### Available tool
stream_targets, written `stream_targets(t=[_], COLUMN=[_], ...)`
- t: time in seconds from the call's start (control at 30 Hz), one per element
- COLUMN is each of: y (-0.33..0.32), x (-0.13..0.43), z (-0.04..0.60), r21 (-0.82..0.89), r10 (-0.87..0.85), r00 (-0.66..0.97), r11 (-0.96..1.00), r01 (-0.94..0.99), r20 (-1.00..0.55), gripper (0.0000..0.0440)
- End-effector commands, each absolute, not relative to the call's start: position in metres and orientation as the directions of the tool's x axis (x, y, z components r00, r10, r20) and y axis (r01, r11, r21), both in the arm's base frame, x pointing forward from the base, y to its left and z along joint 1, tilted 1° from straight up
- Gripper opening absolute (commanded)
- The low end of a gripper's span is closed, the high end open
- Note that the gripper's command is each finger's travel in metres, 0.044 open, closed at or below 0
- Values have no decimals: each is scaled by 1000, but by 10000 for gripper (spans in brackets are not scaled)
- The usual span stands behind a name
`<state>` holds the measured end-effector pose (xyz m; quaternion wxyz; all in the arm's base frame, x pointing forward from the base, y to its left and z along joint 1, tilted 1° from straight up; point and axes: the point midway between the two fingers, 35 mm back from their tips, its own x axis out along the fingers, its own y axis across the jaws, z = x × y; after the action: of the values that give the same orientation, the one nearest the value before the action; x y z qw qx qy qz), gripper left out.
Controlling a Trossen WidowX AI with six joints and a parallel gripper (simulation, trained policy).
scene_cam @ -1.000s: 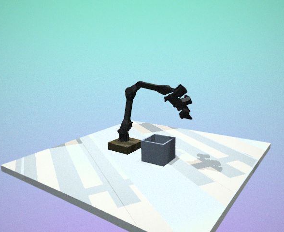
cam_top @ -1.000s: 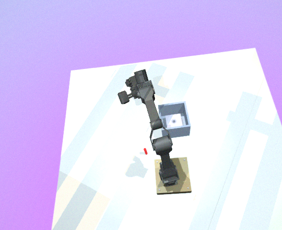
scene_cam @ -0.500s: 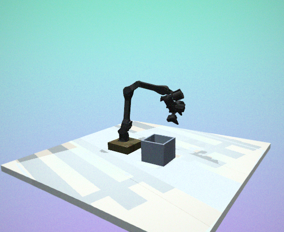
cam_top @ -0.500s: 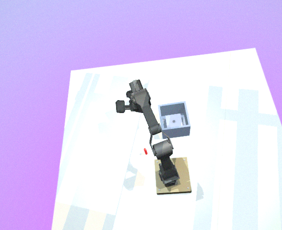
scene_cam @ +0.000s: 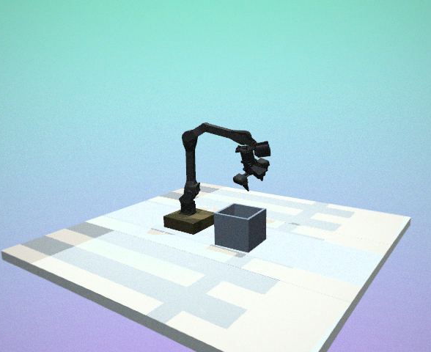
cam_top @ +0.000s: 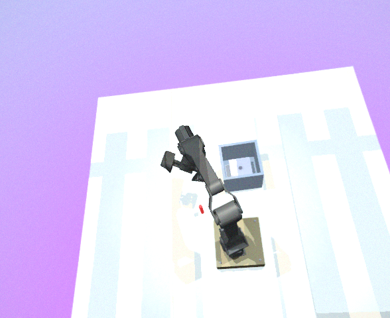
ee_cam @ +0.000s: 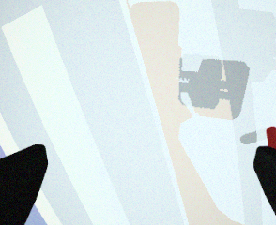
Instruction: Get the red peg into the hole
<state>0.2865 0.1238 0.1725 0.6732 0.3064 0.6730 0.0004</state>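
the wide-open black metal tool (cam_top: 185, 175) (scene_cam: 254, 184) (ee_cam: 152, 156) holds nothing above the white desk (cam_top: 127, 112) (scene_cam: 303, 295) (ee_cam: 96, 117)
the small red cylindrical peg (cam_top: 201, 209) (ee_cam: 273, 138) lies well inside the desk's edges.

Right of centre from above, we see a smooth, matt, plastic-looking box (cam_top: 243, 183) (scene_cam: 231, 232). Below it, the base block (cam_top: 253, 239) (scene_cam: 178, 223) looks like matt wood; the bench (cam_top: 222, 99) (scene_cam: 303, 303) (ee_cam: 96, 117) appears smooth.
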Motion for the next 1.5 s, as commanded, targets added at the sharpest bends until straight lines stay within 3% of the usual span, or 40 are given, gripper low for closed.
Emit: stream_targets(t=[0.0,0.37,0.73,1.47], y=[122,115,107,92], x=[265,210,176,173], z=[167,148,126,52], r21=[348,104,-86,-137], r10=[381,276,153,42], r00=[44,-100,-178,-155], r11=[783,639,472,286], r01=[515,762,877,948], r20=[-923,-956,-972,-987], gripper=[440,440,440,432])
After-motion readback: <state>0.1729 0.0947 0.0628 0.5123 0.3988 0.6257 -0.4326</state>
